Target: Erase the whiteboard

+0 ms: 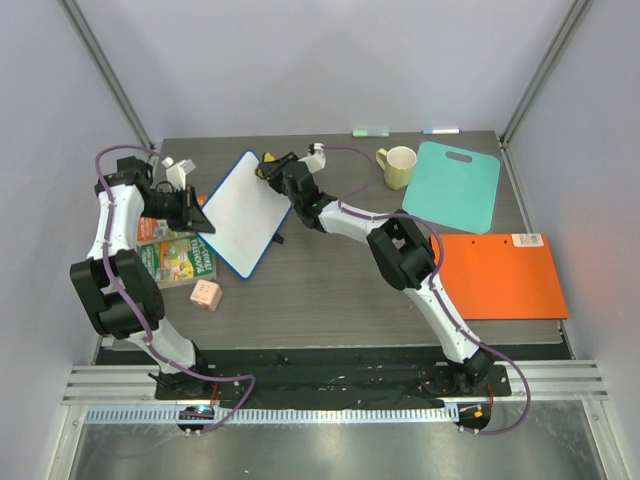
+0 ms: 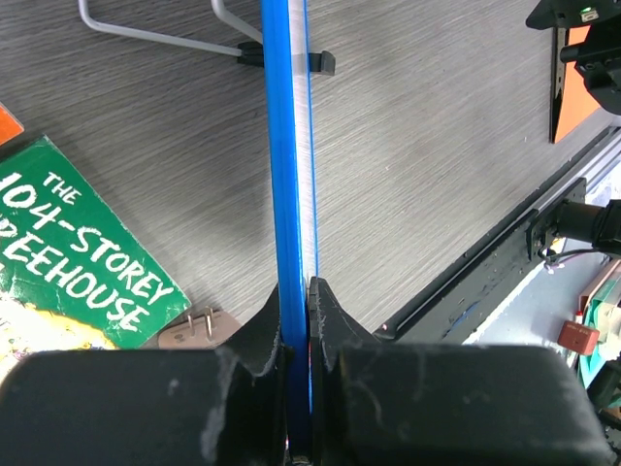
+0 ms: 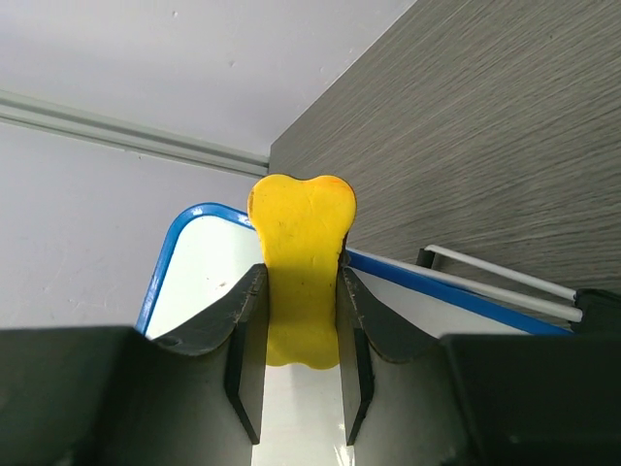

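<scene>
Grippers on whiteboard

Left gripper [image 2: 296, 291] is clamped on the blue rim of the blank white rectangular whiteboard [image 1: 240, 210], left of centre on the grey woodgrain table [image 1: 330, 290]. A yellow rounded eraser [image 3: 301, 218] is pinched by the right gripper [image 3: 301, 282] over its corner.

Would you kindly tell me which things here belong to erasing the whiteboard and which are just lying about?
For the job:
- whiteboard, gripped at its rim by the left pincer
- yellow eraser, held in the right pincer

Lying about:
- mug
- teal cutting board
- orange folder
- books
- pink block
- markers
</scene>
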